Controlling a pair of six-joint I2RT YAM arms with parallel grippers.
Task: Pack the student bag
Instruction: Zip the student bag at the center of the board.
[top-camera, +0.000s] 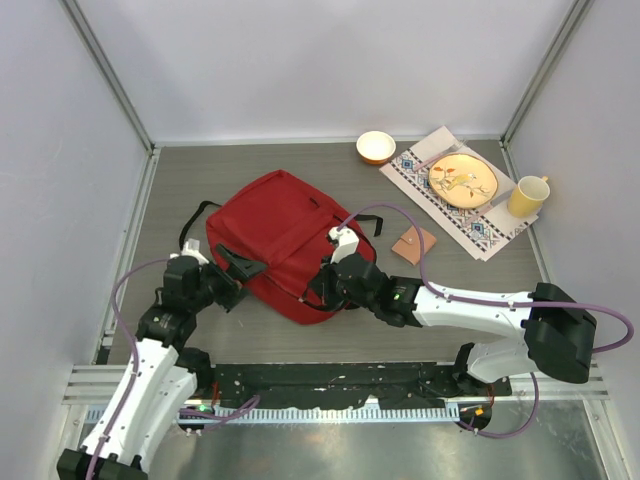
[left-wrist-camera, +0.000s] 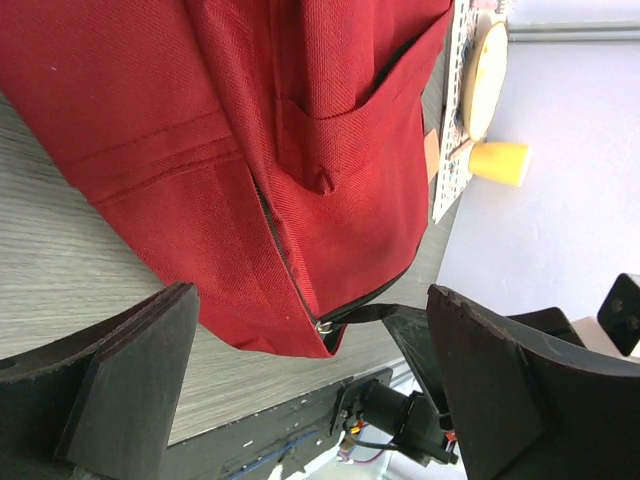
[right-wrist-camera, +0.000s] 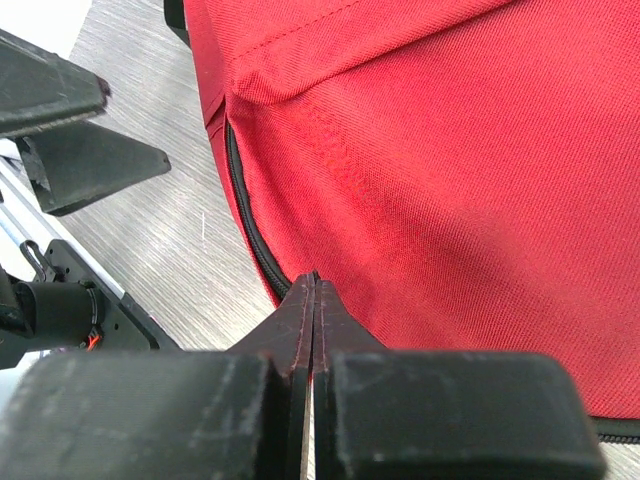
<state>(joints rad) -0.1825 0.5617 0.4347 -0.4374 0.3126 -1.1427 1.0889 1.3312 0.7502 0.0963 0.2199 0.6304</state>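
The red student bag (top-camera: 280, 235) lies flat in the middle of the table, with black straps at its far left. It fills the left wrist view (left-wrist-camera: 200, 130) and the right wrist view (right-wrist-camera: 450, 180). My right gripper (top-camera: 323, 288) is at the bag's near edge, shut (right-wrist-camera: 312, 282) on the black zipper pull (left-wrist-camera: 375, 314), which runs from the metal slider (left-wrist-camera: 323, 326). The zipper is slightly parted beside the slider. My left gripper (top-camera: 236, 281) is open at the bag's near left corner, its fingers (left-wrist-camera: 130, 370) spread either side of that corner without touching it.
A small tan wallet-like item (top-camera: 412, 243) lies right of the bag. At the back right is a patterned placemat (top-camera: 492, 232) with an orange plate (top-camera: 462, 180), a yellow cup (top-camera: 527, 196) and a small bowl (top-camera: 375, 146). Cage walls surround the table.
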